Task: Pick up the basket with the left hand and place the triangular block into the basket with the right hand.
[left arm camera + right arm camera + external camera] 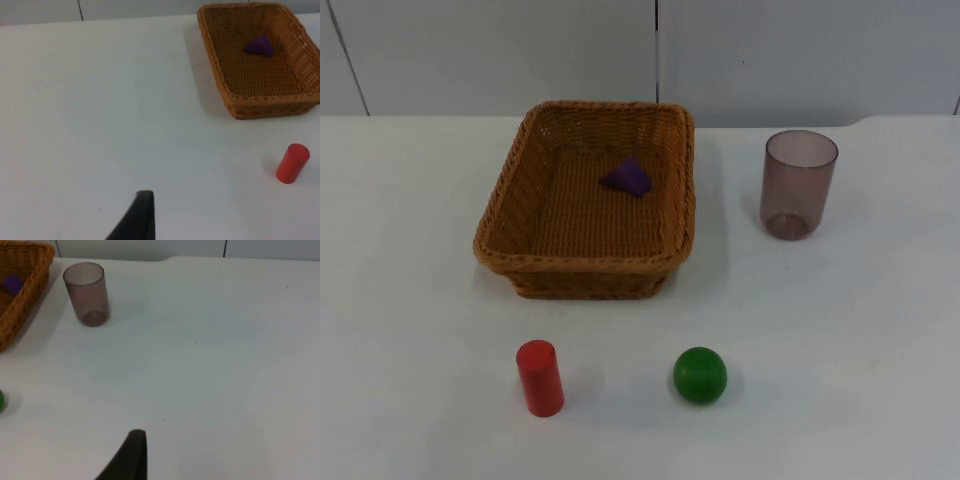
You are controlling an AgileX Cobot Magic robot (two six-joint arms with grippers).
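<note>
Wicker basket (520,225) holds one purple triangular block (627,177); grippers seemingly withdrawn.

The basket (585,205) is woven wicker, rough and ribbed. The purple triangular block (628,177) looks matt. The cup (798,184) is smoky translucent plastic, smooth. The red cylinder (540,377) and green ball (700,375) show a painted sheen. The worktop (840,340) is smooth white.

A see-through purple cup (799,184) stands upright on the white table (840,330), near the grey wall (800,50). A green ball (700,375) sits well in front of the cup. A red cylinder (540,377) (standing up) is beside the ball, farther from the cup.
</note>
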